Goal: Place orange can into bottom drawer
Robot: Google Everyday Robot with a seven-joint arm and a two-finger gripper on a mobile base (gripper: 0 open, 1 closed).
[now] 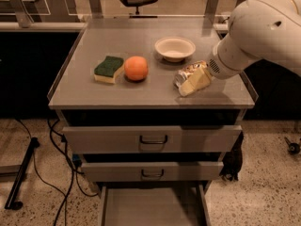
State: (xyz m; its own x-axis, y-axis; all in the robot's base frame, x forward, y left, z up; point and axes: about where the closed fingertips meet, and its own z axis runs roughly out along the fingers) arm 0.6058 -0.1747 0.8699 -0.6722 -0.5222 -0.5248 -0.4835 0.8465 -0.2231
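From where I stood, the robot's big white arm (263, 32) came in from the right side of the grey cabinet, its bulky rounded upper part hanging above the cabinet's right rear corner. From there it narrowed to a wrist that sloped down and to the left, towards the front of the cabinet top (141, 36). At the end of the wrist the cream-coloured gripper (184, 87) lay low over the surface, near the front right edge, angled down-left with its tip close to the top.

The orange can (187, 72) lay on its side on the cabinet top, right against the gripper's upper side, its silver end turned left towards the front. The gripper covered the can's near side, and I could not tell whether it had closed on the can or only rested beside it.

Just behind the can sat a small white bowl (175, 48). Further left, well apart from the gripper, a round orange fruit (136, 68) sat touching a green and yellow sponge (109, 68).

Below, the top drawer (153, 139) and the middle drawer (153, 172) showed their dark loop handles, each pulled out a little. The bottom drawer (150, 208) stood pulled out towards me, a flat grey tray with thin side walls, and the can was not in it
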